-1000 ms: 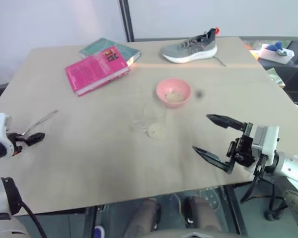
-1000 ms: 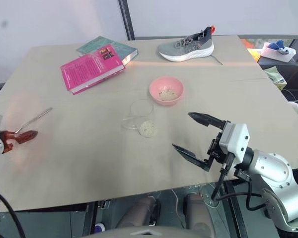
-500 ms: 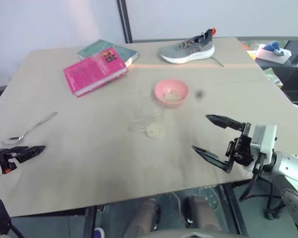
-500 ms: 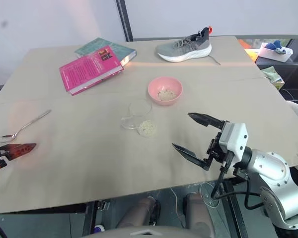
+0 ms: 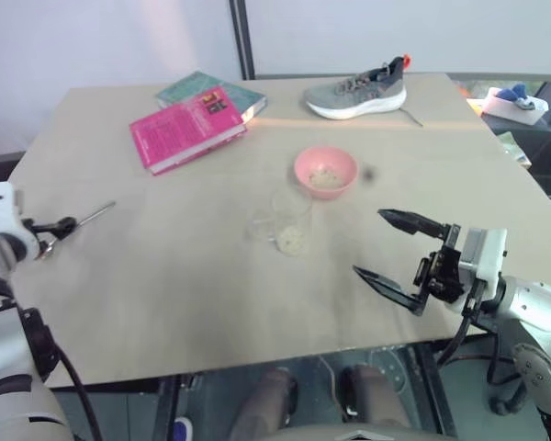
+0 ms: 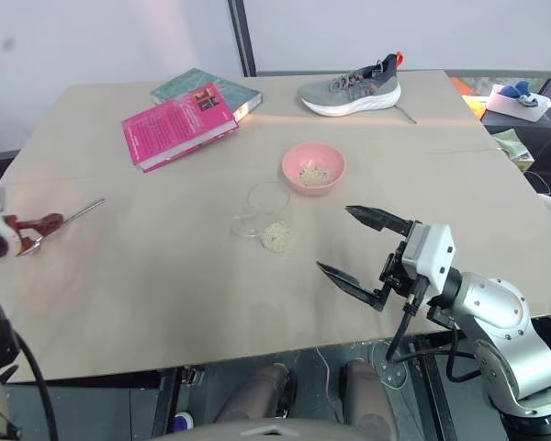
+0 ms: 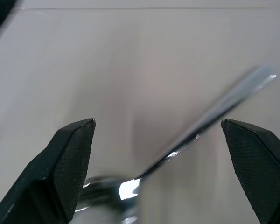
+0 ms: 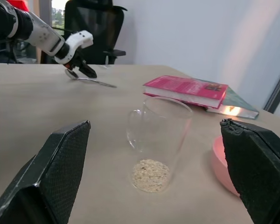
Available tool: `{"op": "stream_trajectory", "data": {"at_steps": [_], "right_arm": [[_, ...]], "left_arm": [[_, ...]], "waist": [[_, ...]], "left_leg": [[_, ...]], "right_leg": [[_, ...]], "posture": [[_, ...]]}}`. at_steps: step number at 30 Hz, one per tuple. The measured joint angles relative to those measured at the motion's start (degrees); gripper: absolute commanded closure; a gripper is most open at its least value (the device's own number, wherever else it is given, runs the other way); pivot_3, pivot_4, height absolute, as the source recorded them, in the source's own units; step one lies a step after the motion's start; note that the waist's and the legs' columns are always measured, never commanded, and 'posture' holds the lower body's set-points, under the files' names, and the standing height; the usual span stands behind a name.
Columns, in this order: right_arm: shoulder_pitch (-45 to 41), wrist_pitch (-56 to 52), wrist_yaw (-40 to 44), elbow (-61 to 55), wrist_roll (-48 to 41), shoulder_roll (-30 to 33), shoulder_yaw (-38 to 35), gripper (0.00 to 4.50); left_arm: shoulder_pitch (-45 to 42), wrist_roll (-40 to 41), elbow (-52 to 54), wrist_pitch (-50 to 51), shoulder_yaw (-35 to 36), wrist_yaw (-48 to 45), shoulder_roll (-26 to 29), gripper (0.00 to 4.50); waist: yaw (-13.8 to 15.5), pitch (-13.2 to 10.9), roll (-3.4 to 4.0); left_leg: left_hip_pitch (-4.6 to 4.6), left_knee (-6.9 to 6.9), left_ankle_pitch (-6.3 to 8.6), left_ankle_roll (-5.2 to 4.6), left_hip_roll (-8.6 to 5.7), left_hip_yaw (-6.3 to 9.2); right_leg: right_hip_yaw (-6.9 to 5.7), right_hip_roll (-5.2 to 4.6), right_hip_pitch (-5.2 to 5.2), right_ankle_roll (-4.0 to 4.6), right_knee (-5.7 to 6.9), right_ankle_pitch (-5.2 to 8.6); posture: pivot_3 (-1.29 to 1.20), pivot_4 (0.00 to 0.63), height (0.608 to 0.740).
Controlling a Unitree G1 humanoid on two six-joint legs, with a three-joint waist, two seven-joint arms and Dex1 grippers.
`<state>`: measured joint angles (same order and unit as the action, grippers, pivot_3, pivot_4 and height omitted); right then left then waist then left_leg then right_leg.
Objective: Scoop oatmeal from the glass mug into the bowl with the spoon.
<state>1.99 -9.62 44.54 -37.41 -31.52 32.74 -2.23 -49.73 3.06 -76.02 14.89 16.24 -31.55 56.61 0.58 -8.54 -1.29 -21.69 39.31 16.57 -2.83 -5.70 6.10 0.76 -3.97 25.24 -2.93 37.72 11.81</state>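
Note:
The silver spoon (image 5: 90, 215) lies on the table at the left. My left gripper (image 5: 62, 225) is open at its bowl end, one finger on each side; in the left wrist view the spoon (image 7: 200, 128) runs out between the two black fingers (image 7: 70, 158). The glass mug (image 5: 289, 216) stands upright mid-table with oatmeal (image 8: 150, 175) in its bottom. Just behind it sits the pink bowl (image 5: 325, 171), holding a little oatmeal (image 6: 313, 173). To the right of the mug, above the table, my right gripper (image 5: 369, 242) hovers open and empty.
A pink book (image 5: 188, 129) lies on a green book (image 5: 211, 87) at the back left. A grey shoe (image 5: 356, 92) sits at the back edge. A black office chair (image 8: 95, 28) stands beyond the table. The table's front edge (image 5: 257, 363) is close.
My left gripper dropped back from the spoon, then came forward again to its bowl end. The right gripper has stayed in place. The head view shifted slightly.

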Motion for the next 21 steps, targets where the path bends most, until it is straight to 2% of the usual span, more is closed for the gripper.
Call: {"op": "stream_trajectory", "data": {"at_steps": [5, 11, 21], "right_arm": [[1.29, -0.15, -1.65, -1.96, 0.57, 0.02, -0.05, 0.0], [3.37, -0.23, -3.44, -4.52, 0.9, 0.03, -0.42, 0.0], [2.9, -0.17, -3.13, -3.91, 0.86, 0.02, -0.34, 0.0]], "left_arm": [[-1.0, -3.47, -1.25, 2.37, -3.13, -3.51, 0.09, 0.02], [1.71, -2.99, -0.99, 4.53, -2.33, -8.42, 2.56, 0.02], [9.68, -0.38, 2.14, 6.22, -1.08, -28.64, 6.91, 0.02]], "waist": [[-1.4, 0.0, 0.01], [-1.78, 0.0, 0.05], [-1.4, 0.01, 0.19]], "left_leg": [[-0.03, -0.04, 0.0, 0.0, 0.03, -0.04], [0.07, -0.06, 0.0, -0.01, 0.06, -0.21], [0.13, -0.05, 0.06, -0.1, 0.06, -0.29]], "right_leg": [[0.08, -0.03, 0.11, 0.0, 0.05, 0.0], [0.25, -0.03, 0.11, -0.01, 0.13, 0.01], [0.28, 0.0, 0.11, -0.01, 0.15, 0.01]], "posture": [[0.0, 0.15, 0.74], [0.0, 0.15, 0.74], [0.0, 0.15, 0.74]]}}
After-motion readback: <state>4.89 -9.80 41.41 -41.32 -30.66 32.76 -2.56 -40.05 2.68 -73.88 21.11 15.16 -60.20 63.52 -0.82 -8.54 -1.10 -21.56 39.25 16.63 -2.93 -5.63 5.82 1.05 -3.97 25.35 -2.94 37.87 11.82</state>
